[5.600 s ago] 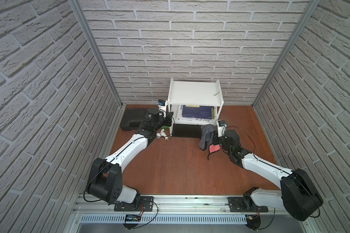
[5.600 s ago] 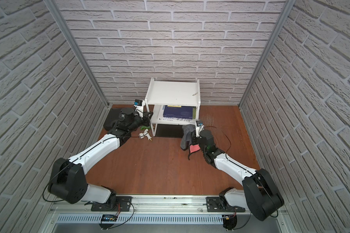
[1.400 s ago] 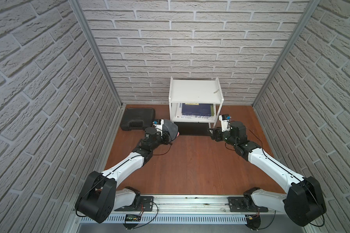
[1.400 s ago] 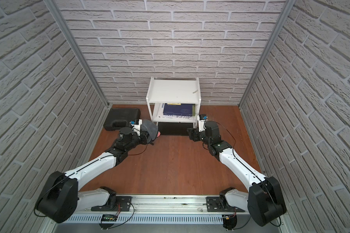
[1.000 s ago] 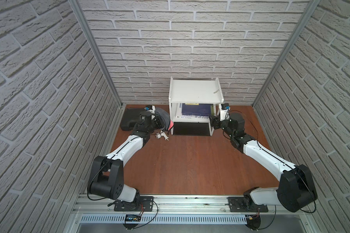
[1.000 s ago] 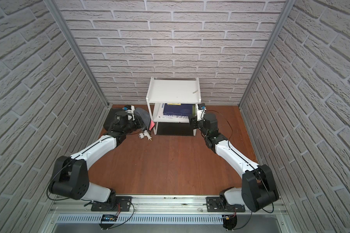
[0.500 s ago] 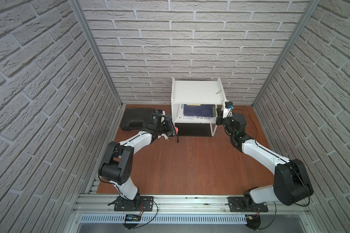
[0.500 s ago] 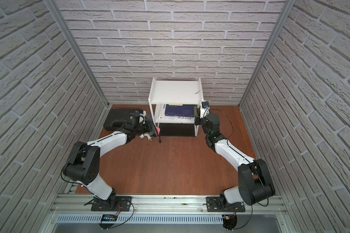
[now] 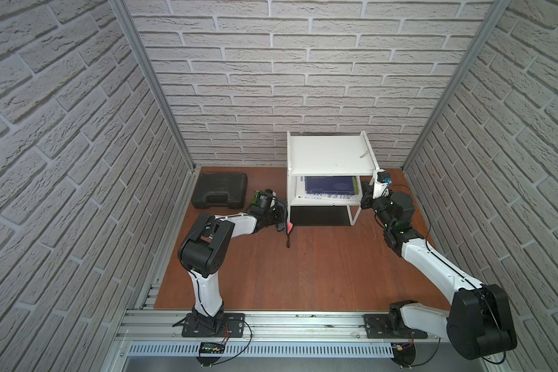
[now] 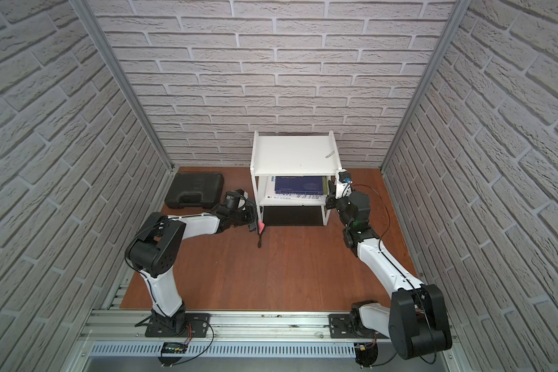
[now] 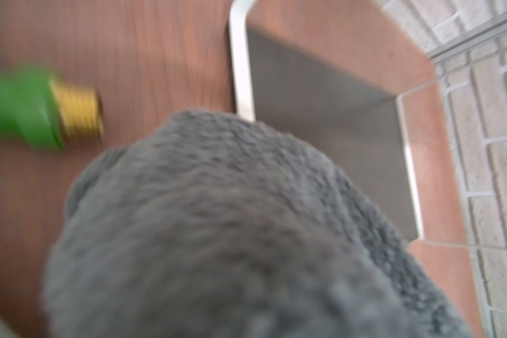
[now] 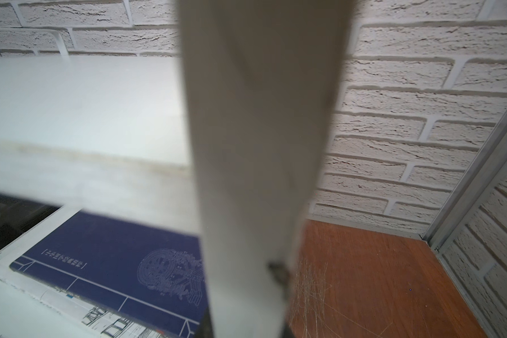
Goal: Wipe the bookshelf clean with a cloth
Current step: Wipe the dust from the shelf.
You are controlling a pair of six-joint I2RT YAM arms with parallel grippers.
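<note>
Left jaws closed tight on the grey cloth (image 11: 246, 234), bunched over them; right jaws grip the white bookshelf (image 12: 261, 131) by the post between them.

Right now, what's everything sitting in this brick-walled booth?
bookshelf: one, white, back centre by the wall.
book: one, dark blue, bookshelf's lower tier.
strip: one, pale, top board's right edge.
case: one, black, left of the bookshelf.
cloth: one, grey and pink, by the bookshelf's left front leg.
fitting: one, green with brass thread, near the cloth.
left pincer: one, black, shut on the cloth.
right pincer: one, black, closed on the bookshelf's right front post.
</note>
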